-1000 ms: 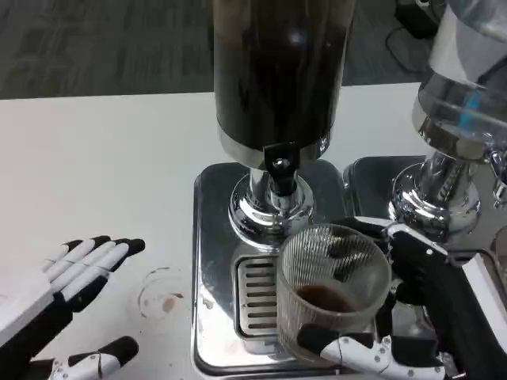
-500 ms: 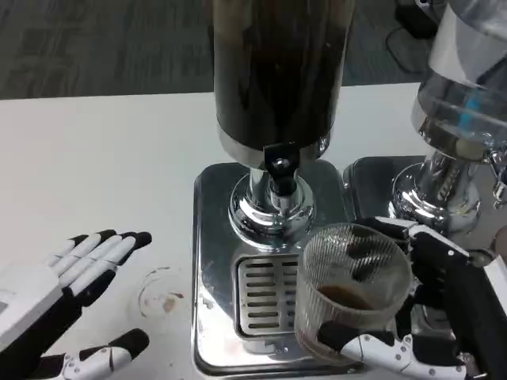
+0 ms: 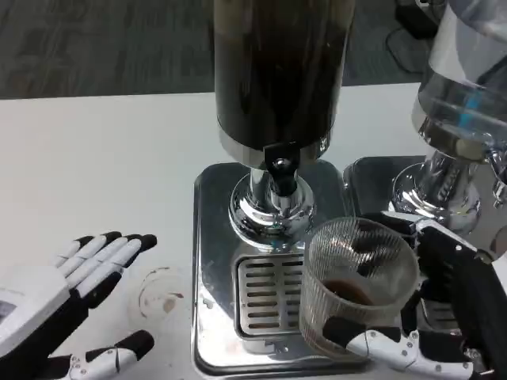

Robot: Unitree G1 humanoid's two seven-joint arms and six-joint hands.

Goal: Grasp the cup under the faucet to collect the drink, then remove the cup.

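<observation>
A clear ribbed cup (image 3: 359,286) with a little dark drink at its bottom is gripped by my right hand (image 3: 432,309), thumb across its front and fingers behind. It sits to the right of the black faucet (image 3: 280,169) of the dark drink dispenser (image 3: 275,71), over the right edge of the slotted drip grate (image 3: 269,294). My left hand (image 3: 75,301) hovers open above the white table at lower left, fingers spread, holding nothing.
The dispenser stands on a shiny steel base tray (image 3: 212,237). A second dispenser with a clear tank (image 3: 463,95) and chrome foot stands at the right. A faint ring stain (image 3: 161,294) marks the table beside my left hand.
My right hand has carried the cup to the right, away from under the faucet. My left hand has crept slightly forward and to the right.
</observation>
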